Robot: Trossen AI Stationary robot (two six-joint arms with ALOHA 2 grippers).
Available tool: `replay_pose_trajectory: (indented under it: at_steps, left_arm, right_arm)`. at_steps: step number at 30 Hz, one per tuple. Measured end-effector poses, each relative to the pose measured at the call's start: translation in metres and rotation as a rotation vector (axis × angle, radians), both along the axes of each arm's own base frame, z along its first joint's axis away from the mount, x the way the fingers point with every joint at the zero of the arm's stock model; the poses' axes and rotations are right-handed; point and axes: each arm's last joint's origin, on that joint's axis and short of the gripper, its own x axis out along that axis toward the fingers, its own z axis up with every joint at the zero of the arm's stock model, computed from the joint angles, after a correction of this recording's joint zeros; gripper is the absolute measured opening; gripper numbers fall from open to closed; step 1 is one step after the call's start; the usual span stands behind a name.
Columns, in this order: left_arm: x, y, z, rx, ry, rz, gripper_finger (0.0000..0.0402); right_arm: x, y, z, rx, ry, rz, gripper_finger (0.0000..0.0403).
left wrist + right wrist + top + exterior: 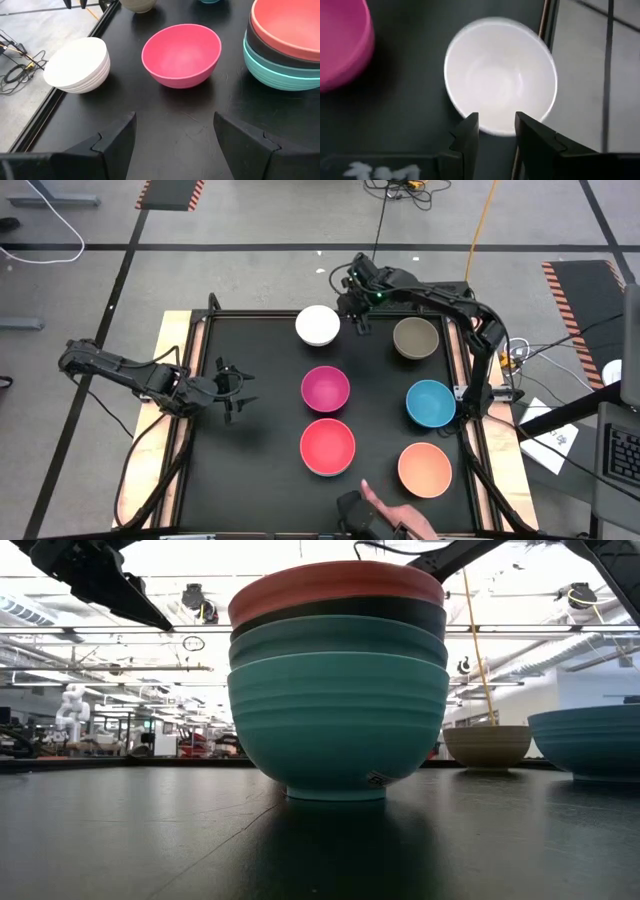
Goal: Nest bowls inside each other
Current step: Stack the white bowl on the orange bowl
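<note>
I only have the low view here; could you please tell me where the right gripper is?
Observer: The right gripper is at the rim of a white bowl near the table's far edge, fingers apart, holding nothing.
Operator: Thank you. Is any loose bowl hidden behind the stack?
Observer: Yes, a magenta bowl stands alone just beyond the stack, between it and the white bowl.
Operator: And the left gripper?
Observer: The left gripper waits open over bare table, to the left of the magenta bowl.
</note>
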Motion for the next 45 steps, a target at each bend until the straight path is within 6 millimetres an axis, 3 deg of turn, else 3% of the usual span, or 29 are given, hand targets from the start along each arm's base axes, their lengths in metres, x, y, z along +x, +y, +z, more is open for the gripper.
replay_pose_trajectory:
  at_steps: [8, 17, 27, 36, 45]
  left_arm:
    - [0.0, 0.0, 0.0, 0.002, 0.001, -0.001, 0.0269]
    - [0.0, 0.0, 0.0, 0.003, 0.005, -0.001, 0.0269]
    - [0.0, 0.0, -0.017, 0.008, 0.019, -0.001, 0.0269]
    - [0.001, 0.0, -0.017, 0.001, 0.008, 0.001, 0.0269]
    - [0.002, -0.001, -0.015, -0.005, -0.012, -0.003, 0.0269]
  right_arm:
    - [-0.003, -0.004, -0.005, 0.078, -0.006, -0.003, 0.0118]
    - [0.015, -0.001, -0.052, 0.122, 0.144, -0.006, 0.0118]
    - [0.024, 0.001, -0.038, 0.121, 0.091, 0.047, 0.0118]
    - [0.036, 0.016, -0.057, 0.134, 0.179, 0.085, 0.0118]
    - [0.049, 0.008, -0.058, 0.139, 0.188, 0.088, 0.0118]
